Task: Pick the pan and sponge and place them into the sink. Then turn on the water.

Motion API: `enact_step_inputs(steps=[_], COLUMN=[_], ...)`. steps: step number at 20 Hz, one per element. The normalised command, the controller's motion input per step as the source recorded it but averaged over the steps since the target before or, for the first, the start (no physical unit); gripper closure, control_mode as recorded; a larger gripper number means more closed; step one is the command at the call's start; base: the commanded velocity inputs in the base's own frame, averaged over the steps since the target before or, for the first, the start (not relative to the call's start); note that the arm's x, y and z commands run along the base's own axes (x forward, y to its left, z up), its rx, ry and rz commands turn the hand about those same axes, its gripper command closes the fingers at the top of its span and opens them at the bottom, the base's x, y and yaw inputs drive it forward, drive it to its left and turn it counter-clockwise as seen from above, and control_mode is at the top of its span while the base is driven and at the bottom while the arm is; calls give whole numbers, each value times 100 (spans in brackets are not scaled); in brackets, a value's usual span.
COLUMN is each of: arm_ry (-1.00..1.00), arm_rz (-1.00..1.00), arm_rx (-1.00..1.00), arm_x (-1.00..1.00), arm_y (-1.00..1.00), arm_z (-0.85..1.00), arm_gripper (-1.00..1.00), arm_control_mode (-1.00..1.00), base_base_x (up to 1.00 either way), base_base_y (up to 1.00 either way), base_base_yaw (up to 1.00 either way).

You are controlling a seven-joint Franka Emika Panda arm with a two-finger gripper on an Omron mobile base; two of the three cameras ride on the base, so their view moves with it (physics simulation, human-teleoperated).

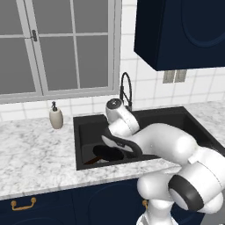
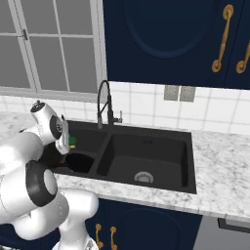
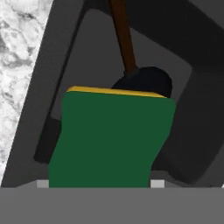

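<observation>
beige soap dispenser (image 1: 56,116) on marble counter (image 1: 35,154), window (image 1: 57,46), navy upper cabinet (image 2: 166,39)

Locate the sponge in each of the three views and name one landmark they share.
Left base view: I cannot make the sponge out here; the arm covers that part of the left basin.
Right base view: the sponge is a small green-and-yellow spot left of centre, just right of the wrist, above the left basin.
Hand view: it takes up the lower centre, green face toward the camera, yellow edge on top.
Shared landmark: the pan in the sink's left basin.
</observation>
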Motion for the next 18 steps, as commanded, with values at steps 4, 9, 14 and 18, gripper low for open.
enact_step_inputs(steps=[4, 9, 14, 18], arm_ry=[7, 7, 7, 7], arm_rz=[-1, 0, 0, 0], arm_rx=[0, 0, 0, 0], arm_x=[57, 31, 11, 4], arm_y=[8, 0, 0, 0], arm_z=[-60, -54, -45, -39], arm_gripper=[100, 100, 100, 100], arm_control_mode=[-100, -100, -100, -100], base_base_x=[0, 0, 0, 0], base_base_y=[0, 0, 0, 0], base_base_yaw=[0, 0, 0, 0])
